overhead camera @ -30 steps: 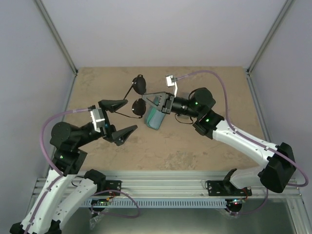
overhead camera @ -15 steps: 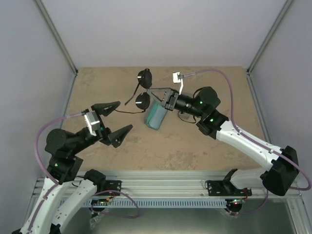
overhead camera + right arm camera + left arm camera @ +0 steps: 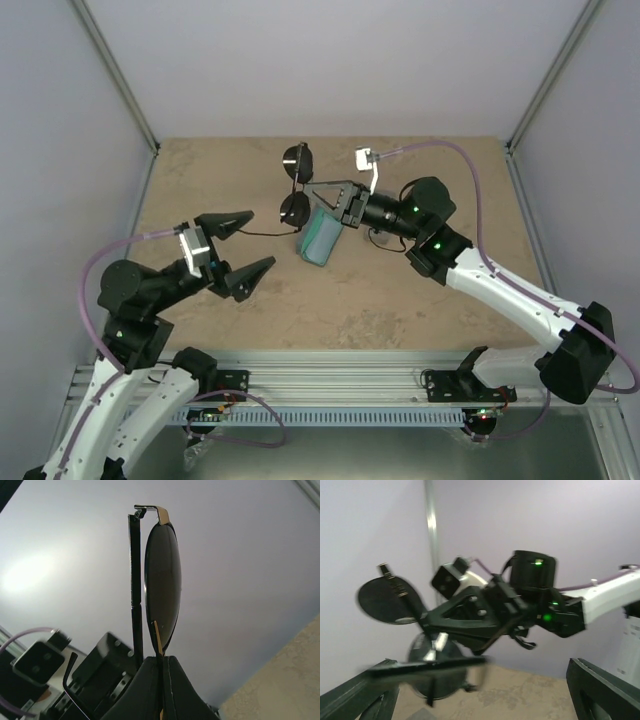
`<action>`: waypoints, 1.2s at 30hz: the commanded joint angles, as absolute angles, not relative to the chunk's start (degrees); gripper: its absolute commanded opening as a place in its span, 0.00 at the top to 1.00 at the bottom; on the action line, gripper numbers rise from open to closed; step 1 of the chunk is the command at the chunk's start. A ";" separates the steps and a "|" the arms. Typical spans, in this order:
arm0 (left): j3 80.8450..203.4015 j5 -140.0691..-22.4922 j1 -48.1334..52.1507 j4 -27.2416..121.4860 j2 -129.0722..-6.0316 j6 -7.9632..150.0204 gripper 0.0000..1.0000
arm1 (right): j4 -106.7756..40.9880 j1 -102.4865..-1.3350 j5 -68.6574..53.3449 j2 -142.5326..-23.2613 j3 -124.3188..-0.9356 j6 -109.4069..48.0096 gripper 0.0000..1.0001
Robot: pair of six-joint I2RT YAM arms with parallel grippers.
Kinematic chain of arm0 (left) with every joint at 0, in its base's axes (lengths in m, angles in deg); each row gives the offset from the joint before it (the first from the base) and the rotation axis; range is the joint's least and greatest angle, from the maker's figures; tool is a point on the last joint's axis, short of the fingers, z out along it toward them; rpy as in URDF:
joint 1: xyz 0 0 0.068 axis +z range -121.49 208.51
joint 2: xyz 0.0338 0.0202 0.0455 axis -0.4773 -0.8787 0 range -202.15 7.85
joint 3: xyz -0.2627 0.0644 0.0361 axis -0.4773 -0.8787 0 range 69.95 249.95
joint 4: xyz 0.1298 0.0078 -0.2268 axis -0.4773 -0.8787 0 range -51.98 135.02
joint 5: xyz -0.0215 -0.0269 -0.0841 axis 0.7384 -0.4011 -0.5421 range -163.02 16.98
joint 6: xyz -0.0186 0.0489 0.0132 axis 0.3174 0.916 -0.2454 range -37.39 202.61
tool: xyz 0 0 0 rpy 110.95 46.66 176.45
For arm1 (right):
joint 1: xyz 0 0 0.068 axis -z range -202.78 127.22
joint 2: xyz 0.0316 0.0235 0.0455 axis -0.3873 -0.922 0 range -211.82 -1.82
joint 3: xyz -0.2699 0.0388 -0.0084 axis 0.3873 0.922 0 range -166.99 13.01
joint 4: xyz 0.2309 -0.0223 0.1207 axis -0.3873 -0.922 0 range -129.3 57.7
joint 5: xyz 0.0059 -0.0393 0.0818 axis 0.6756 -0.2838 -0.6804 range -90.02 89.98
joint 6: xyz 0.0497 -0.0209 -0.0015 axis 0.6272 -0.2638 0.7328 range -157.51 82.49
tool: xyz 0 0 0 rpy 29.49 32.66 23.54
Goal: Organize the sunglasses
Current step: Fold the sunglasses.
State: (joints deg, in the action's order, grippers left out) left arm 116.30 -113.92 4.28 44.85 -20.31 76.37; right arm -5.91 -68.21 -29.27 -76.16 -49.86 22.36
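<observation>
Worktop [image 3: 400, 300]: tan, speckled, stone-like surface, bare across most of its area. It is enclosed by plain pale grey-lilac walls [image 3: 330, 60], with aluminium posts [image 3: 115, 75] running up the two far corners. An aluminium rail [image 3: 340, 385] at the near edge carries both arm bases.

Black sunglasses [image 3: 296, 159]: held up off the worktop, centre-rear, lenses stacked one beyond the other in the top view. One thin arm trails out towards the left arm.

Right end effector [image 3: 305, 192]: clenched on the sunglasses at the bridge. The right wrist view shows both fingers pinched together under the lens.

Left end effector [image 3: 262, 237]: released, jaws spread wide, near the trailing arm tip. Contact cannot be told; the left wrist view is blurred.

Blue-grey case [image 3: 320, 238]: lies on the worktop, just beside the right end effector.
</observation>
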 commanded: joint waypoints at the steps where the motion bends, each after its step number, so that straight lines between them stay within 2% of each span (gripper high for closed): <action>1: 117.05 -102.17 4.51 44.35 -22.28 73.59 0.05 | -6.31 -68.02 -35.00 -76.60 -52.27 19.87 0.99; 4: 117.24 -101.77 4.51 45.54 -23.92 72.07 0.02 | -7.84 -68.01 -38.44 -77.14 -52.55 18.90 0.99; 12: 117.32 -99.90 4.51 47.97 -28.97 70.39 0.01 | -7.56 -68.29 -45.22 -76.68 -51.40 18.26 0.99; 22: 117.93 -107.71 4.51 51.39 -33.98 69.75 0.01 | -9.90 -68.63 -52.77 -78.03 -52.52 16.62 0.99; 26: 118.35 -107.68 4.51 51.04 -34.57 70.15 0.01 | -13.23 -68.49 -49.58 -77.06 -52.50 14.38 1.00; 33: 116.93 -103.15 4.51 48.27 -32.41 70.59 0.00 | -22.87 -64.80 -31.00 -73.55 -48.90 11.46 0.99; 36: 116.22 -100.25 4.51 46.51 -31.95 69.94 0.00 | -23.14 -62.08 -29.51 -73.35 -46.79 11.50 0.99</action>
State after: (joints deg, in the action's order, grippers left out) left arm 116.91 -104.61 4.28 48.99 -33.07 70.20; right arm -20.27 -65.13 -36.59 -74.92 -49.47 13.25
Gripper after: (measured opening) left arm 0.995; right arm 0.026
